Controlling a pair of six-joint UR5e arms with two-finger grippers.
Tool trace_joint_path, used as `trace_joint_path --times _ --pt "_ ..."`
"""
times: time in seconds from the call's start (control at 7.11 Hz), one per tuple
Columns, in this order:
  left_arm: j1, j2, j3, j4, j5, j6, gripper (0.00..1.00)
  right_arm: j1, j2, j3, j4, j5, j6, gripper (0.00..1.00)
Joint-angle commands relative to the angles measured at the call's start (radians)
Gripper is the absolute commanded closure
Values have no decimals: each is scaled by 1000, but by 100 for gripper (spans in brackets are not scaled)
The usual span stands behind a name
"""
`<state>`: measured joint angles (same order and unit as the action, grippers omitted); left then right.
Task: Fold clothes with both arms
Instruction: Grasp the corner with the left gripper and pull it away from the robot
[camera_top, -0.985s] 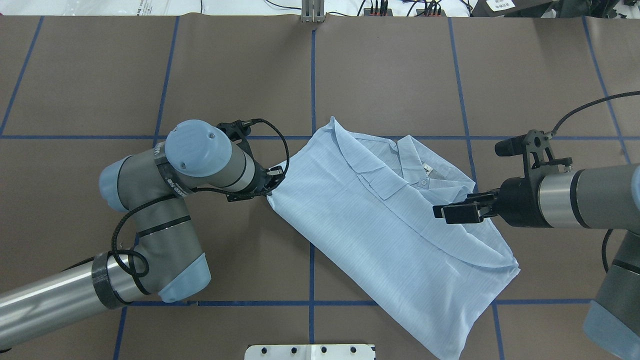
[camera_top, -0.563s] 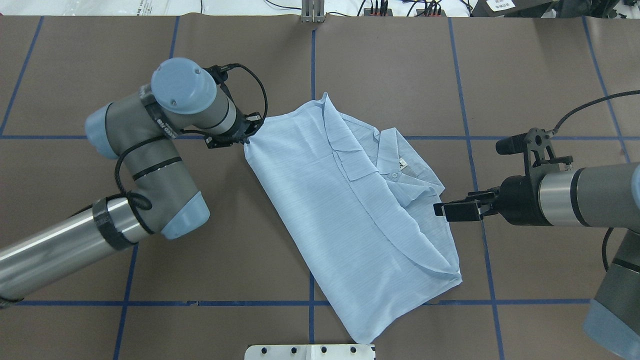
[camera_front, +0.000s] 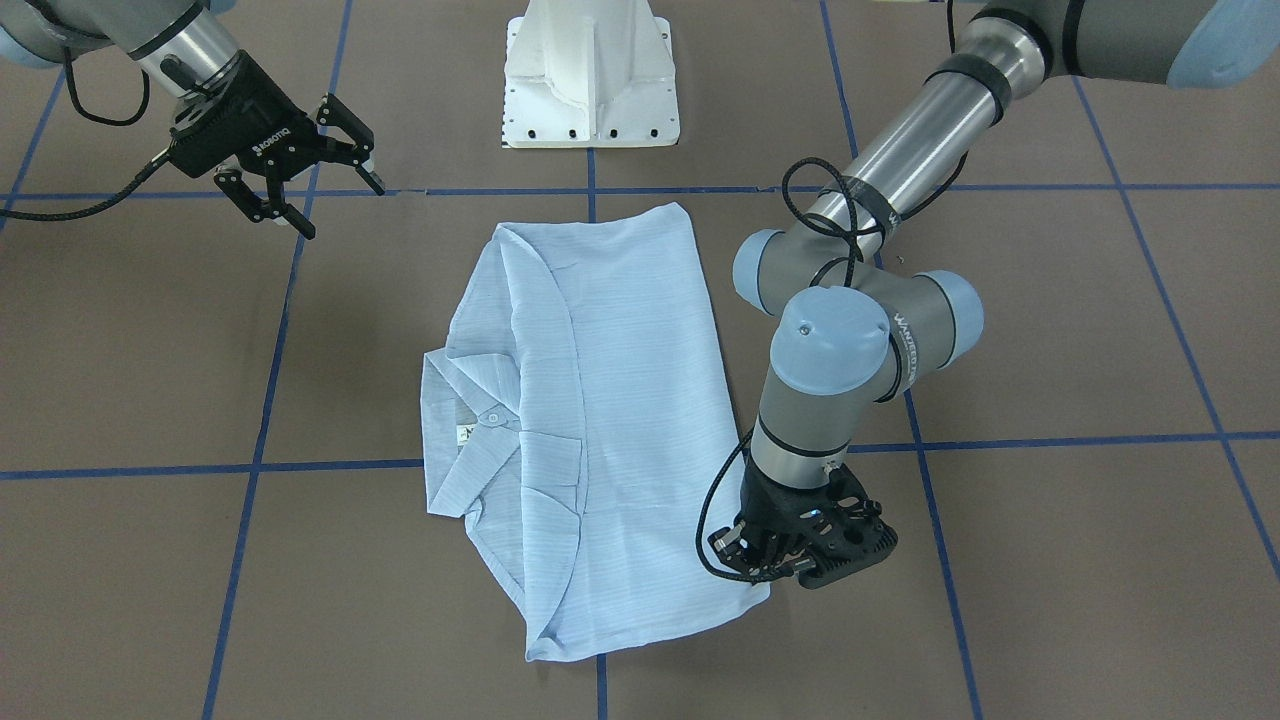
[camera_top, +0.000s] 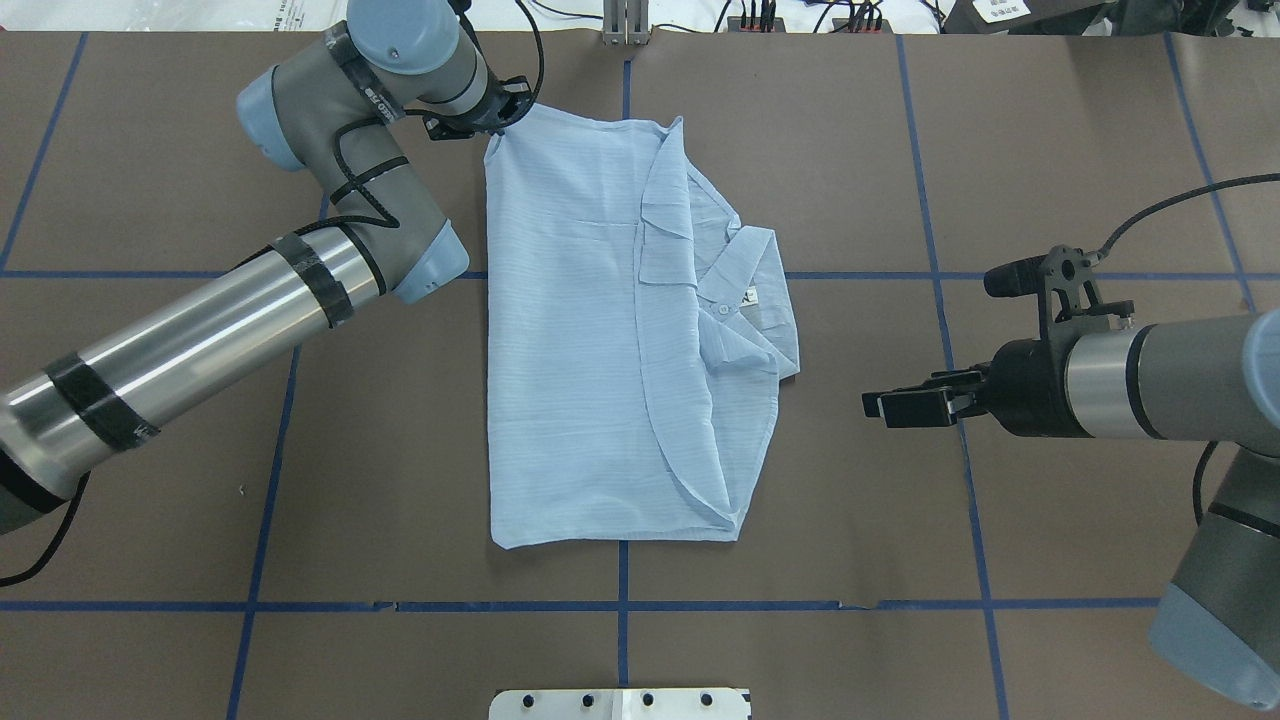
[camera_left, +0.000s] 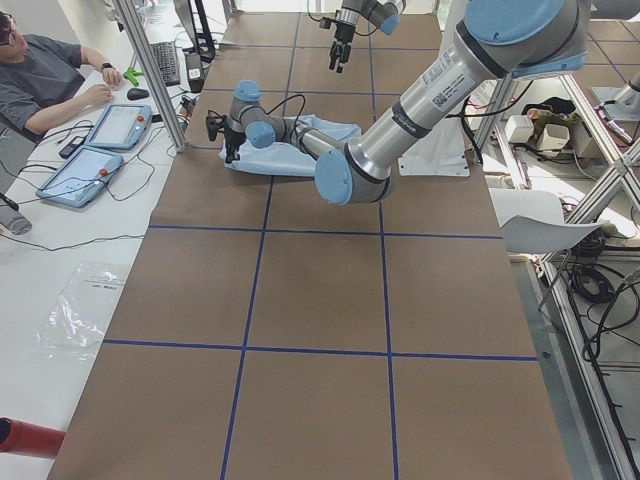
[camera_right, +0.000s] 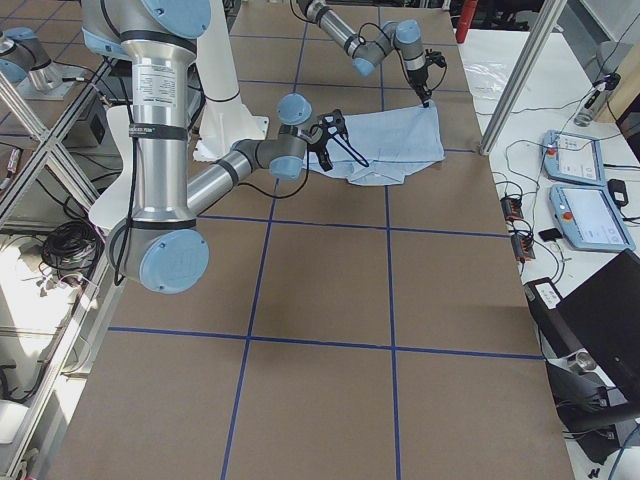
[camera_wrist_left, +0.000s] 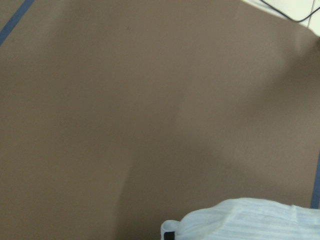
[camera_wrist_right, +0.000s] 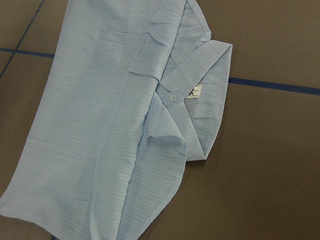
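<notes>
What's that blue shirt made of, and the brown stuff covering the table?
Shirt: thin woven cloth, perhaps cotton or a blend; matte, faintly striped, crinkly, slightly see-through. Table cover: probably paper or card; dull brown, flat, no shine.

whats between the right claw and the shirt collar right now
Nothing: the overhead view shows only bare brown table between the open right claw and the collar of the shirt.
</notes>
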<state>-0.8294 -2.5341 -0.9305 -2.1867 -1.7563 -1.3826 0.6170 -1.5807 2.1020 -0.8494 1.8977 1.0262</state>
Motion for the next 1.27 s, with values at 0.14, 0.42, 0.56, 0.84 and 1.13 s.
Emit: trace_joint_path --times 0.14,0.42,0.56,0.84,1.13 --pt "1 -26 99 -113 47 46 1 1 31 -36 -2 0 -1 0" --pt "-2 -26 91 -114 47 65 0 3 47 -56 -8 -5 -1 0" --pt "-14 -15 49 -95 32 115 0 4 110 -81 -58 -8 -1 0" --pt "-16 168 -185 -70 -75 148 0 0 293 -111 -320 -8 -1 0" --pt "-17 323 -421 -41 -112 148 0 -69 491 -169 -552 -116 -3 0"
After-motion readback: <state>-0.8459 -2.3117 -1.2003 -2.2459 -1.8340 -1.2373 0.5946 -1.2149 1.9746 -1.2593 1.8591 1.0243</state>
